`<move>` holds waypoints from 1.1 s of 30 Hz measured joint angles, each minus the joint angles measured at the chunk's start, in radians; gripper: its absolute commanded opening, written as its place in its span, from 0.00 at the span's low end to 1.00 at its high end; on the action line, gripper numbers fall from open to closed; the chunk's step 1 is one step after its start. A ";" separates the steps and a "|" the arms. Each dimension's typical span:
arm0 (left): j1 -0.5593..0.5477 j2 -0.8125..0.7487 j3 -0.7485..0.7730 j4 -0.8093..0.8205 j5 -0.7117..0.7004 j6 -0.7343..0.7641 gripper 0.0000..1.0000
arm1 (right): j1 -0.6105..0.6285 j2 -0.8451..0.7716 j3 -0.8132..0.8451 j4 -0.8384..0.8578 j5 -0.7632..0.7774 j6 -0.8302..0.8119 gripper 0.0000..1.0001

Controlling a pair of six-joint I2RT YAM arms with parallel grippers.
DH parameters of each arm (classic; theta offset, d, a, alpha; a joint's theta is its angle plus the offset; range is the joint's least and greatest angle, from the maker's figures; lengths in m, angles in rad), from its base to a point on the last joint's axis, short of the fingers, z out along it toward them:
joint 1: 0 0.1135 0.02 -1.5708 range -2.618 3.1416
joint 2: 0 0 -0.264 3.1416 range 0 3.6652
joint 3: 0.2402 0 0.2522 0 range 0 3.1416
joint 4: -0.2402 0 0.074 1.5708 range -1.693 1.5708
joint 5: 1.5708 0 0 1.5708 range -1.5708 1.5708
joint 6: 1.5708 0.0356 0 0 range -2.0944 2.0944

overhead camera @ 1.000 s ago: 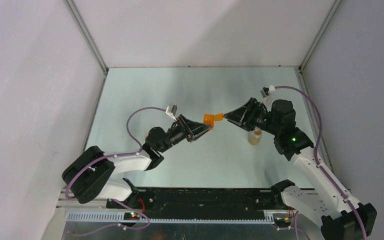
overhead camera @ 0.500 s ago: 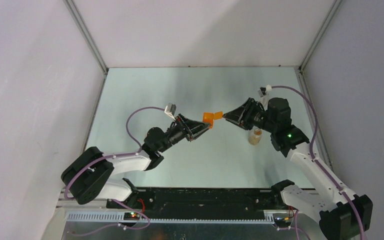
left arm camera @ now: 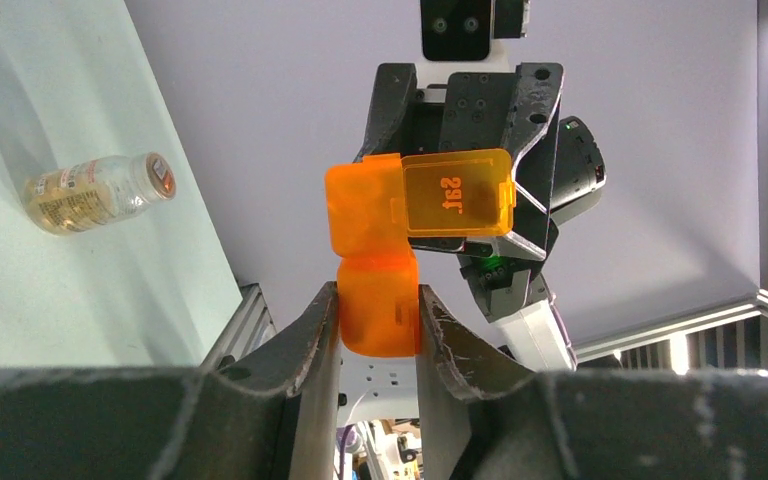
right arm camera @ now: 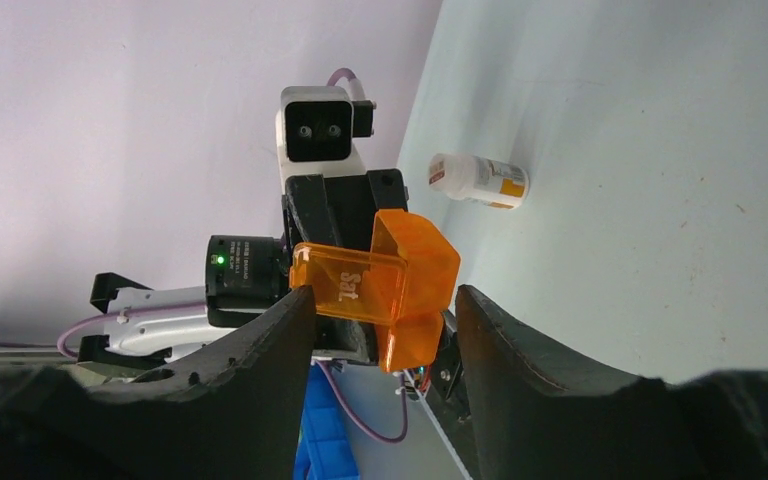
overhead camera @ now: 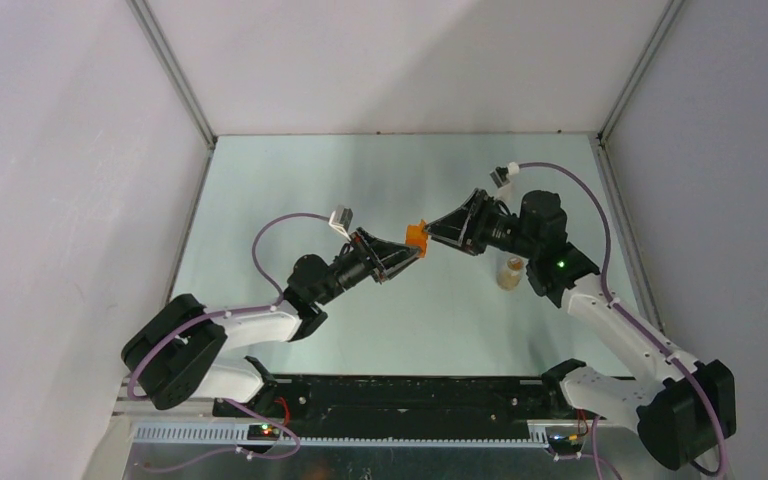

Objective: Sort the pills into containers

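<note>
a pale green table [overhead camera: 360, 180] sits inside plain white walls [overhead camera: 80, 150], and above its middle an orange pill box [left arm camera: 365, 210] hangs in the air. the left gripper [overhead camera: 413, 250] comes at the pill box from the left and clamps its lower compartment between both fingers [left arm camera: 320, 320]. the compartment above that stands with its clear orange lid [left arm camera: 457, 192], marked "sat", swung open. the right gripper [right arm camera: 385, 295] comes at the pill box from the right, with a finger on either side of the open lid; i cannot tell whether they press on it. to the right of the pill box, down on the table under the right arm, stands a small bottle [overhead camera: 509, 272]. the right wrist view also shows a white-capped bottle [right arm camera: 478, 180] standing on the table beyond the pill box.
</note>
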State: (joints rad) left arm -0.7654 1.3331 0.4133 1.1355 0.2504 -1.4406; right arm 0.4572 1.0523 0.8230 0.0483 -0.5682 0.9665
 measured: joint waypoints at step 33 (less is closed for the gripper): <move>-0.003 -0.059 0.035 -0.089 0.042 0.071 0.00 | 0.070 0.114 -0.011 0.188 -0.006 0.030 0.36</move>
State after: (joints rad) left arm -0.7685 1.2739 0.4480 1.0466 0.2928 -1.3693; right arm 0.5274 1.1667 0.8116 0.2359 -0.5739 0.9962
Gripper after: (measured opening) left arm 0.316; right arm 0.397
